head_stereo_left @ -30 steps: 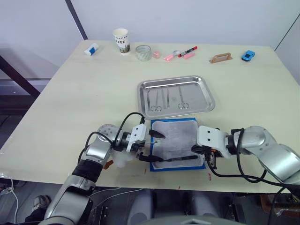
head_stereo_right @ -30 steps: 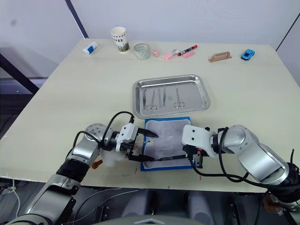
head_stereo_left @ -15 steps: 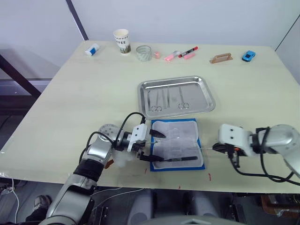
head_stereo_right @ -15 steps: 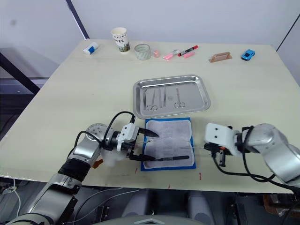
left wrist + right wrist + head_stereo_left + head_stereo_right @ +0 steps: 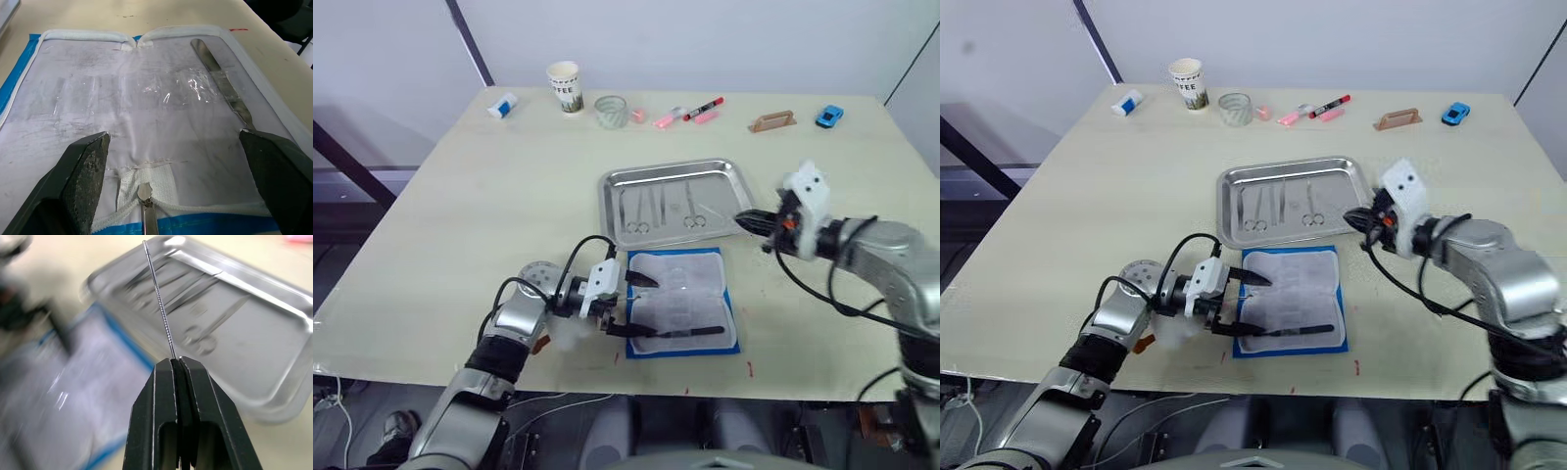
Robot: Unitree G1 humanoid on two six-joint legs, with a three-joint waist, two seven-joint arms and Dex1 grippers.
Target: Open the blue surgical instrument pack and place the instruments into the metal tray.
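Right wrist view showed the right tool (image 5: 175,363) clamped on a thin steel probe (image 5: 159,298) above the metal tray (image 5: 680,201), apparently for release there, while the left tool (image 5: 640,305) stood spread across the blue surgical instrument pack (image 5: 680,304) beside the tray, likely steadying it.

The paper cup (image 5: 564,86) bears dark print too small to read

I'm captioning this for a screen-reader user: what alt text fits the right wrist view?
The right gripper, fingers shut, pinches a thin steel probe that points out over the metal tray, where scissors already lie. The open blue pack sits beside the tray.
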